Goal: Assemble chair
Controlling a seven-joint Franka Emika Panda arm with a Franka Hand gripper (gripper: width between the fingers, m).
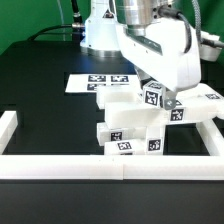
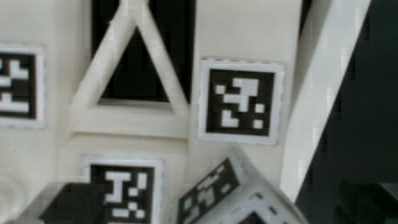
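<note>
Chair (image 1: 128, 128) parts on black table (image 1: 40, 90), open pincer (image 1: 168, 103) above.

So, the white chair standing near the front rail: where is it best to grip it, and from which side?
Probably grip the chair from above, on the upright tagged block at its top. That block looks squarish and flat-sided, so the open jaws of the gripper could close across it. The wider blocks below seem too wide.
</note>
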